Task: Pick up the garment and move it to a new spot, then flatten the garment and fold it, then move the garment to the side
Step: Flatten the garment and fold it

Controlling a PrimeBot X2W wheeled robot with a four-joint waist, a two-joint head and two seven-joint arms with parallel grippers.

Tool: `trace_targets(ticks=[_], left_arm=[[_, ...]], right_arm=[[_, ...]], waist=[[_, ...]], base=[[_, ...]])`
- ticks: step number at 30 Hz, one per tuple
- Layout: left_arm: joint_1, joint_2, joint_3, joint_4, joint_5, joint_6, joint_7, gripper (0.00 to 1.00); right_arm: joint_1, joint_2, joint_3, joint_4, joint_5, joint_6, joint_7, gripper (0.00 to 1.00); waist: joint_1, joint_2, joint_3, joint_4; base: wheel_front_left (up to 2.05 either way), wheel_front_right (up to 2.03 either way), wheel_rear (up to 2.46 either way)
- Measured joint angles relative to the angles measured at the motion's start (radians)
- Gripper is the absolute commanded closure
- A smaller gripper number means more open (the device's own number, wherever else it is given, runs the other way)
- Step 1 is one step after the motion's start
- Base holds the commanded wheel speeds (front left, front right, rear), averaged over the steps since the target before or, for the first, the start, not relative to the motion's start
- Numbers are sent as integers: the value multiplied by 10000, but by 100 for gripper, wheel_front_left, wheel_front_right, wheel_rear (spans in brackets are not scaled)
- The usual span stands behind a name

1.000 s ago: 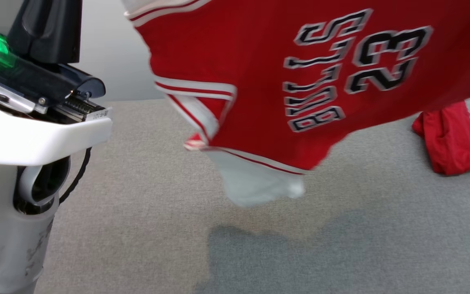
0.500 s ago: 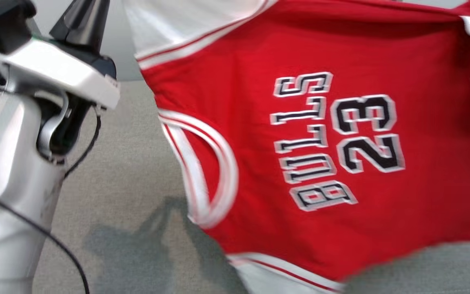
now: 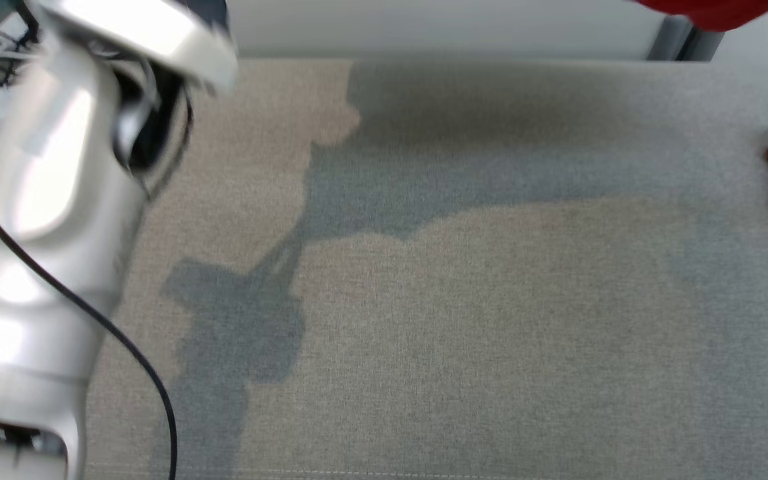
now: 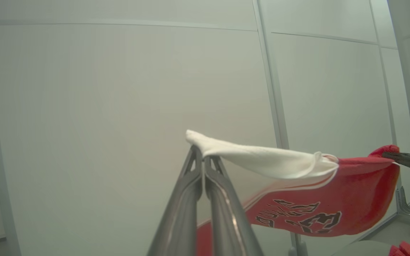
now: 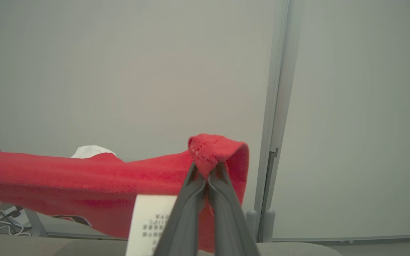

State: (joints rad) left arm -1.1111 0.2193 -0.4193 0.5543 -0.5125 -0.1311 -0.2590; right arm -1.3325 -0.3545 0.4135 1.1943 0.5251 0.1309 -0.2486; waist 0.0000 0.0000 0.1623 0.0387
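Lowered since a second ago, the jersey [image 4: 333,199] hangs above the grey table [image 3: 491,333]. Your left gripper [image 4: 202,156] clamps its white corner, right gripper [image 5: 207,170] its red hem; fast swinging could pull either pinch free.

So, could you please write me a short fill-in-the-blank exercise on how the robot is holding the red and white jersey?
1. The left gripper is shut on the ____ end of the red and white fabric jersey.
2. The right gripper is shut on a ____ fold of it.
3. A white printed label hangs beside the ____ gripper.
Missing words: white; red; right.
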Motion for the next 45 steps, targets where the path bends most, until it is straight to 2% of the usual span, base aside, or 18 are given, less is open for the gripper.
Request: trace_targets(ticks=[5,9,13,16,20,24,31,36,40,41,43,45], left_arm=[[2241,251,-598,420,-238,2,23,100],[3232,188,-826,913,-268,0,31,100],[4049,184,-819,633,-272,0,31,100],[4841,211,-907,261,-272,0,33,100],[5872,274,-767,-221,-414,0,33,100],[6621,247,-692,-654,82,0,33,100],[7944,92,-274,-1350,1066,4,33,100],[8843,-148,44,-1720,1333,17,33,100],[9433,-186,284,-1762,1356,17,33,100],[9549,-192,299,-1737,1373,17,35,100],[9774,-232,337,-1708,1430,17,35,100],[9913,-311,380,-1643,1436,15,35,100]], right_arm=[[1452,445,88,485,324,2,4,100],[2080,543,88,422,541,0,2,100],[2900,531,130,92,654,0,2,100],[3638,474,123,90,884,2,2,100],[4388,552,-130,36,1841,2,8,100],[5239,428,-109,-272,2458,2,226,100],[6822,-58,-102,-1246,3814,2,859,100],[7796,-502,-119,-2069,4608,4,1381,97],[8581,-761,-71,-2922,5191,4,1739,100],[8783,-863,-50,-3106,5302,6,1808,95],[9144,-1049,13,-3421,5476,8,1971,64],[9444,-1216,67,-3687,5584,21,2029,59]], waist=[[0,0,822,-8],[0,0,1392,-134],[0,0,1585,-367],[0,0,1458,-448],[0,0,1210,-495],[0,0,936,-399],[0,0,446,-134],[0,0,111,-52],[0,0,-38,-54],[0,0,-61,-61],[0,0,-82,-87],[0,0,-75,-104]], base=[[0,0,0],[0,0,0],[0,0,0],[0,0,0],[0,0,0],[0,0,0],[0,0,0],[0,0,0],[0,0,0],[0,0,0],[0,0,0],[0,0,0]])
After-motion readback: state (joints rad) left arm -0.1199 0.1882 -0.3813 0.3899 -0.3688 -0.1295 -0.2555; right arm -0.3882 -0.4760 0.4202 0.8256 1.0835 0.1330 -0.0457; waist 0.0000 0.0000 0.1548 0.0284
